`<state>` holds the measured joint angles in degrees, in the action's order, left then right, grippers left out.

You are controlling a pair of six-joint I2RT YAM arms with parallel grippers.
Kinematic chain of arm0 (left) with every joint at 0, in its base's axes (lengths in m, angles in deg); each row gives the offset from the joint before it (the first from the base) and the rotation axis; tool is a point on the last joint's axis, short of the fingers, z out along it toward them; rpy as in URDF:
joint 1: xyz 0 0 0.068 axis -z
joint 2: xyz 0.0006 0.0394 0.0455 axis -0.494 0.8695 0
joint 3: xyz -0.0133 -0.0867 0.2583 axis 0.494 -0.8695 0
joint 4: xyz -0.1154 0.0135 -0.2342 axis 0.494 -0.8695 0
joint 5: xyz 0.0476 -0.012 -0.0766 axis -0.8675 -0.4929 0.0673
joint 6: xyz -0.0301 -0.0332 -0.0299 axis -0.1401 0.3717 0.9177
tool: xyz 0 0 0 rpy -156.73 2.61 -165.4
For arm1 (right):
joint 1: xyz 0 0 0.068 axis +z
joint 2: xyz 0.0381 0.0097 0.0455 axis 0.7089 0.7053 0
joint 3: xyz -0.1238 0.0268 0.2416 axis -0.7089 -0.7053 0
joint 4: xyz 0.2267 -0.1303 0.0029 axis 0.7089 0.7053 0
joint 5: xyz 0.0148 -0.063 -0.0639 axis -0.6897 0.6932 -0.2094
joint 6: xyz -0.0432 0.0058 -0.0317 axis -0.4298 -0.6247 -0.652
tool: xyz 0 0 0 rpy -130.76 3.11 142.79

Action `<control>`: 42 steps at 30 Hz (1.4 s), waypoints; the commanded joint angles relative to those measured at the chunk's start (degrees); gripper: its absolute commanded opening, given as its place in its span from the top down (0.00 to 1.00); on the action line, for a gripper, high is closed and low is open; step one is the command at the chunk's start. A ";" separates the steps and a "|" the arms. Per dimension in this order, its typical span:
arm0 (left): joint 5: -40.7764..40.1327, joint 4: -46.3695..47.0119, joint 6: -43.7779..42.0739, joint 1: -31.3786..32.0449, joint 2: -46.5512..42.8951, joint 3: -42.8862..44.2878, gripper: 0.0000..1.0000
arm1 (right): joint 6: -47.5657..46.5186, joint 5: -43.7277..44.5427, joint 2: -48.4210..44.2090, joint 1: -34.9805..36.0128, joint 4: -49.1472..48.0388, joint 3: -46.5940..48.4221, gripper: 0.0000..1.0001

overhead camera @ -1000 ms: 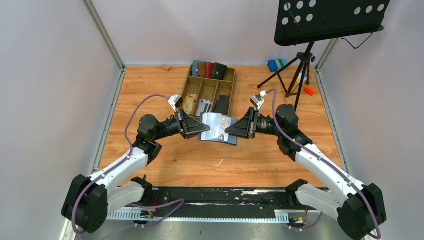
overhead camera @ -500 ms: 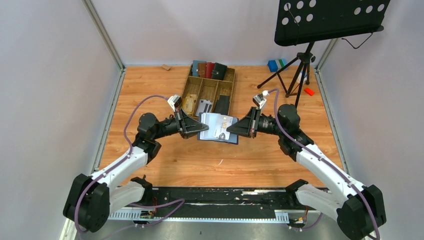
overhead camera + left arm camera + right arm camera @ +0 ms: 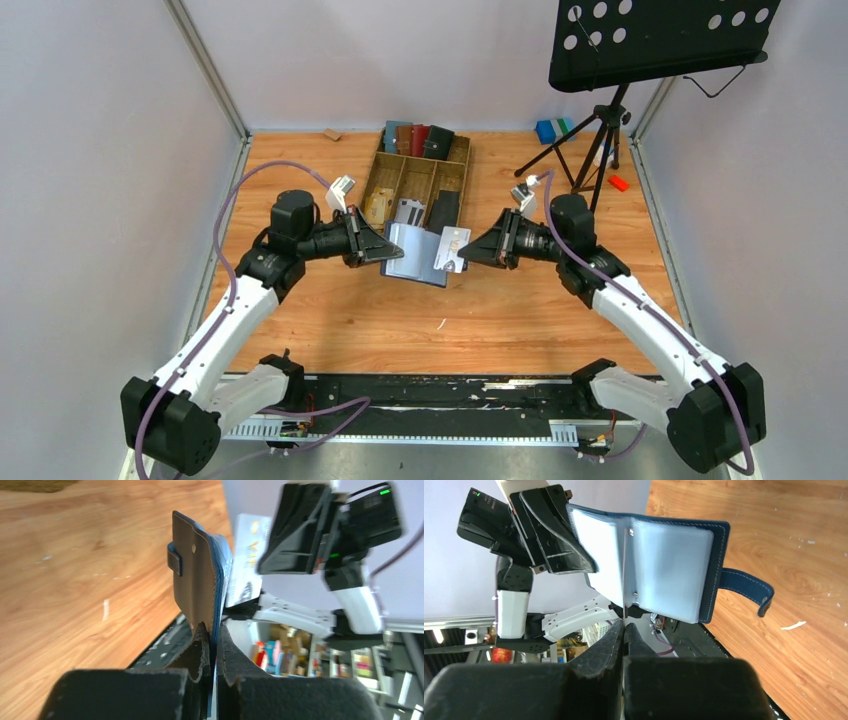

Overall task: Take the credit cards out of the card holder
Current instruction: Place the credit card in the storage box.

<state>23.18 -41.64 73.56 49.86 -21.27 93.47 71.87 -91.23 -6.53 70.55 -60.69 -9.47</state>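
The card holder (image 3: 408,256) hangs in the air above the table (image 3: 330,320), between the two arms and just in front of the wooden tray (image 3: 378,180). The left gripper (image 3: 212,632) has its fingers pressed together on the edge of one cover, so the holder stands open with its clear sleeves (image 3: 669,570) turned toward the other arm and its tab (image 3: 746,585) hanging loose. The right gripper (image 3: 624,627) is pinching a white card (image 3: 451,248) by one long side. In its own wrist view the card shows edge-on, as a thin line running up from the fingertips. From above, the card lies at the holder's right side, and I cannot tell whether its far side is fully out of the sleeve.

The card looks light, thin and stiff, with a slick face. It likely wants a firm pinch on the long edge and a straight pull along the sleeve, because a sideways tug could bend it or let it slip. The holder looks soft and floppy and its plastic sleeves probably flex, so the cover edge near the spine seems the best place to hold it.
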 commanded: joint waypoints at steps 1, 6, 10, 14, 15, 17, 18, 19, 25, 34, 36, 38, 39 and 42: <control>-7.03 -25.01 -19.43 -0.30 1.33 5.17 1.00 | -8.81 1.25 4.35 -0.25 6.39 8.48 1.00; -10.89 -30.85 -23.04 -0.30 0.42 4.76 1.00 | -13.35 1.86 11.84 -0.25 9.77 16.91 1.00; -13.70 -35.59 -25.97 -0.30 -0.69 5.09 1.00 | -13.14 3.70 18.53 0.14 9.08 20.69 1.00; -15.37 -37.26 -26.55 -0.29 -2.29 3.70 1.00 | -12.96 5.08 25.44 1.00 8.05 24.46 1.00; -15.95 -37.64 -26.68 -0.30 -2.69 3.36 1.00 | -13.43 5.24 27.42 1.49 8.07 25.98 1.00; -17.67 -38.95 -27.26 -0.28 -3.35 3.48 1.00 | -15.05 6.57 31.50 2.60 9.97 30.73 1.00; -19.03 -40.33 -27.79 -0.30 -3.58 3.92 1.00 | -15.88 7.63 33.43 3.16 11.26 33.18 1.00; -20.13 -41.28 -28.47 -0.30 -3.58 4.51 1.00 | -16.35 8.82 35.51 3.48 12.92 35.34 1.00; -22.44 -44.33 -31.68 -0.29 -3.98 6.84 1.00 | -13.93 13.10 45.73 4.06 13.87 43.02 1.00; -19.21 -44.08 -32.13 -0.30 -8.30 6.80 1.00 | -16.92 16.59 56.33 4.22 19.92 53.53 1.00; -19.46 -44.33 -32.31 -0.30 -8.89 6.89 1.00 | -16.94 16.81 58.22 4.24 20.76 54.91 1.00; -20.01 -44.67 -32.67 -0.30 -8.94 7.04 1.00 | -16.44 16.53 60.46 4.24 21.07 56.18 1.00; -20.29 -44.91 -32.89 -0.30 -8.75 7.14 1.00 | -16.20 16.39 61.46 4.21 21.08 56.76 1.00; -21.77 -46.23 -33.74 -0.30 -8.24 7.78 1.00 | -16.15 15.90 64.27 4.29 21.49 59.90 1.00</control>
<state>2.17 -86.93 42.13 49.81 -29.60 98.12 56.55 -75.62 54.67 74.64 -40.26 45.26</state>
